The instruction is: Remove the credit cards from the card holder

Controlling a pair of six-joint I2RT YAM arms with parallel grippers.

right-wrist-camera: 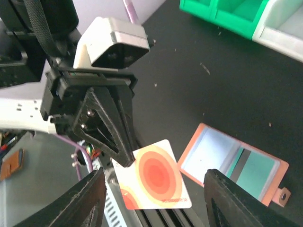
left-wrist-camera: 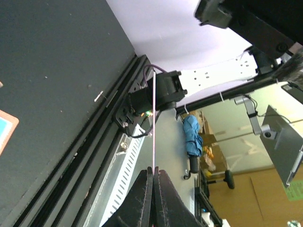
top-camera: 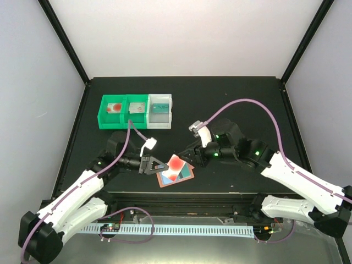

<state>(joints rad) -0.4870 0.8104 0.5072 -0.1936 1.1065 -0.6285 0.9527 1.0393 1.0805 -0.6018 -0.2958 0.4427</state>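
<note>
**Green bins** (top-camera: 111, 122) and **white bin** (top-camera: 160, 122): one row at the far left of the desk (top-camera: 236, 104). They lie at about 11 to 12 o'clock from the left end effector, and a card lies in each compartment.

**Left end effector** (top-camera: 163, 165): reaches toward 3 o'clock. The jaws are fully closed, pinching one corner of the white credit card. Its own wrist view shows the fingers pressed together.

**White credit card** (top-camera: 176, 163): white with a red disc. It is held clear of the desk, directly at 3 o'clock from the left fingertips and partly above the card holder. The right wrist view shows it tilted, with its face toward that camera.

**Card holder** (top-camera: 163, 182): salmon-pink and lying flat and open near the near edge of the desk. Its long axis runs roughly 8 to 2 o'clock. It sits at 4 o'clock from the left end effector and 7 o'clock from the right.

**Teal credit card** (top-camera: 187, 172): tucked in the holder's right-hand pocket, the end nearer the right arm.

**Right end effector** (right-wrist-camera: 154, 176): the jaws stand well apart and hold nothing. One finger shows on either side of the white card, and neither can be seen touching it.

**Assessment:** the white card appears to rest with the left arm alone, and the bins at 11 o'clock look like its likely destination. The right arm is nearer the teal card.
</note>
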